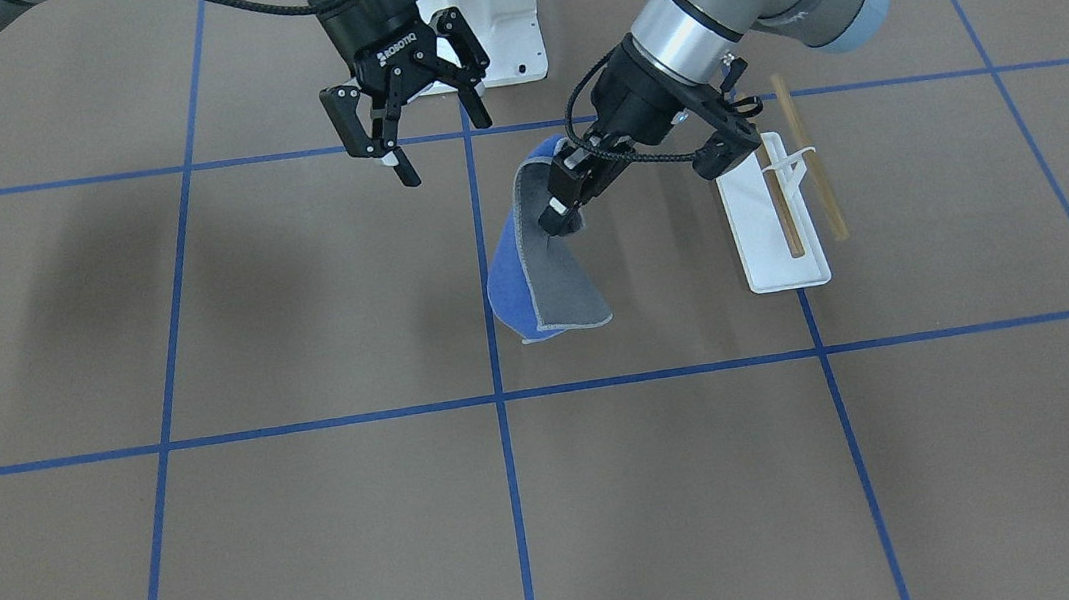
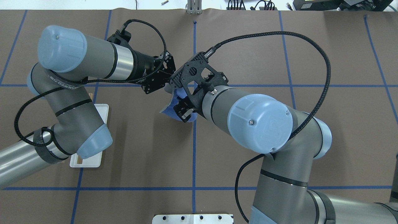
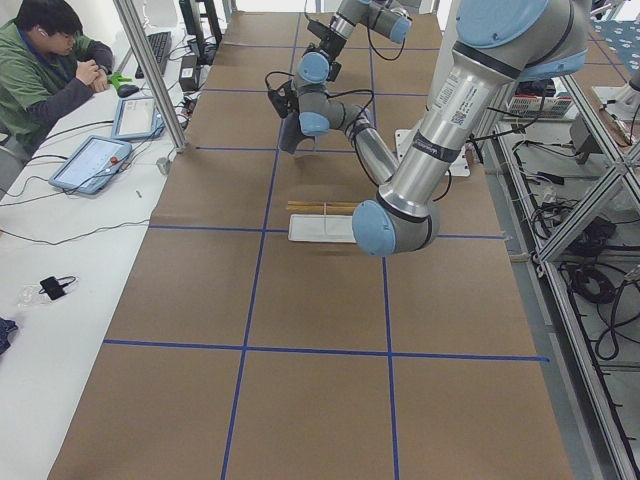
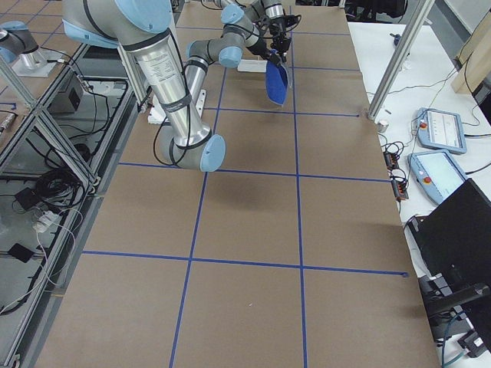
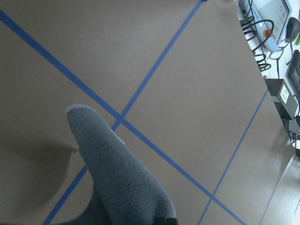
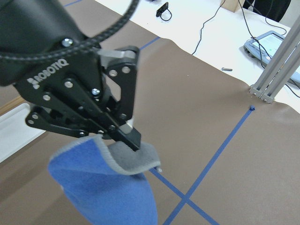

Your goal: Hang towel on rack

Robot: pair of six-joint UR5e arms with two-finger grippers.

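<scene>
The towel (image 1: 546,268), blue on one face and grey on the other, hangs folded above the table. My left gripper (image 1: 562,214) is shut on its top edge. The right wrist view shows those fingers (image 6: 127,135) pinching the cloth (image 6: 108,192), and the left wrist view shows the grey face (image 5: 117,178) hanging below. My right gripper (image 1: 420,137) is open and empty, close beside the towel towards the robot base. The rack (image 1: 775,222), a white base with a wooden bar (image 1: 810,158), stands a little beyond my left gripper. My left arm partly hides the rack in the overhead view (image 2: 102,112).
Brown table with blue tape grid lines (image 1: 500,400). A white robot mount (image 1: 509,31) is at the base side. An operator (image 3: 45,70) sits with tablets at a side table beyond the far edge. Metal frame posts (image 4: 399,54) stand along that edge.
</scene>
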